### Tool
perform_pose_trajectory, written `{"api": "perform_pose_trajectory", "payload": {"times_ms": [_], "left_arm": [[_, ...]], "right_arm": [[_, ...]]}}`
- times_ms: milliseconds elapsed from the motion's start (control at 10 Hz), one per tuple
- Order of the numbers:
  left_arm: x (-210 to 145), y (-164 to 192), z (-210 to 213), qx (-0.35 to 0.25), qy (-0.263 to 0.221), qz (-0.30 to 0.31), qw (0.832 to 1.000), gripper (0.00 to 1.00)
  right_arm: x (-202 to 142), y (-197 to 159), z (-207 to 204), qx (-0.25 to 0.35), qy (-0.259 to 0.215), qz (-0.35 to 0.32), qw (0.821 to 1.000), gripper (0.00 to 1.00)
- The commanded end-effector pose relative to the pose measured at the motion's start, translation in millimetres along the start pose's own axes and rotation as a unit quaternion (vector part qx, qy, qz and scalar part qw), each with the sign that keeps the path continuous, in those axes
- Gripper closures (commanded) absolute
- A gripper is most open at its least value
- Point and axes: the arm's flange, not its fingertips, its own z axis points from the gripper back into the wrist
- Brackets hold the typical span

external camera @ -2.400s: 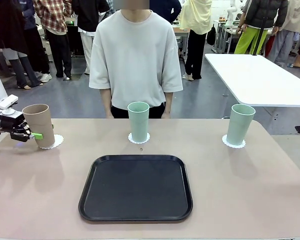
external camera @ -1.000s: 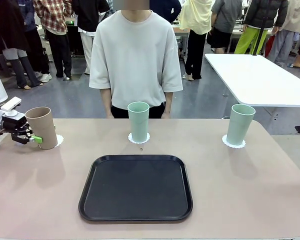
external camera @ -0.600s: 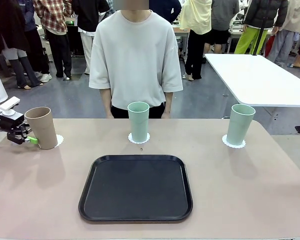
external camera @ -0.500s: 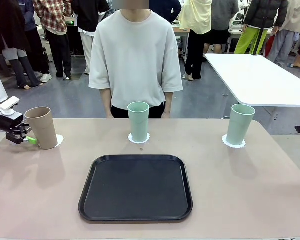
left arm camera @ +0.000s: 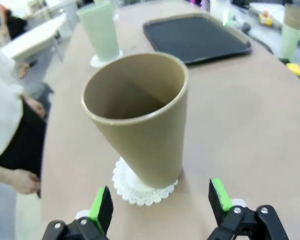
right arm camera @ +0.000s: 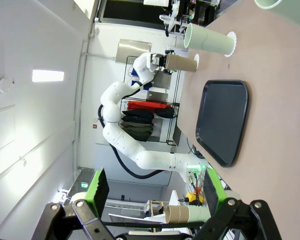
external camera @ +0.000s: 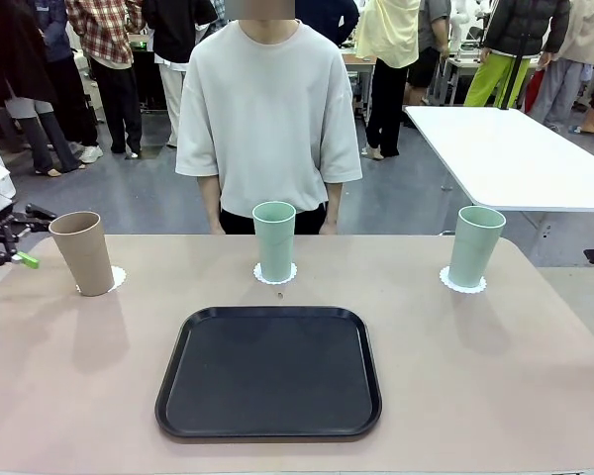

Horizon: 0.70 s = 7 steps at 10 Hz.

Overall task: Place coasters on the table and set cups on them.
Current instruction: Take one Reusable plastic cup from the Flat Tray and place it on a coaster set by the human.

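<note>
Three cups stand on the beige table [external camera: 495, 376], each on a white lacy coaster. The tan cup [external camera: 84, 252] is at the left on its coaster [external camera: 116, 276]. A mint cup [external camera: 274, 240] stands on the middle coaster [external camera: 275, 276], in front of the person. Another mint cup [external camera: 475, 245] stands on the right coaster [external camera: 462, 284]. My left gripper [external camera: 30, 236] hangs open just left of the tan cup, apart from it. The left wrist view has the tan cup [left arm camera: 140, 115] upright on its coaster [left arm camera: 145, 189] beyond my open left gripper [left arm camera: 160, 202]. My right gripper [right arm camera: 155, 190] is open and holds nothing.
A black tray [external camera: 269, 371] lies bare in the middle of the table, toward the near edge. A small dark speck [external camera: 281, 294] lies just behind it. The person [external camera: 269, 119] stands at the far side with arms down. A white table [external camera: 515, 153] stands behind on the right.
My left gripper has drawn back to the left, away from the tan cup, which stays upright on its coaster. The other cups have not moved.
</note>
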Motion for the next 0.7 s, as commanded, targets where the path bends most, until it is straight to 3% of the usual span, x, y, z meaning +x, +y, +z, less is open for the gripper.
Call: {"api": "perform_pose_trajectory", "payload": {"times_ms": [0,100,200,600], "left_arm": [[55,-40,-1,0.030,0.118,-0.047,0.991,0.00],[80,-54,3,0.035,0.195,-0.067,0.978,0.00],[106,-66,3,0.045,0.237,-0.086,0.967,0.00],[184,-111,-28,0.073,0.353,-0.105,0.927,0.00]], "right_arm": [[0,0,0,0.006,0.000,0.004,1.000,0.00],[0,0,0,0.006,0.000,0.004,1.000,0.00],[0,0,0,0.006,0.000,0.004,1.000,0.00],[0,0,0,0.006,0.000,0.004,1.000,0.00]]}}
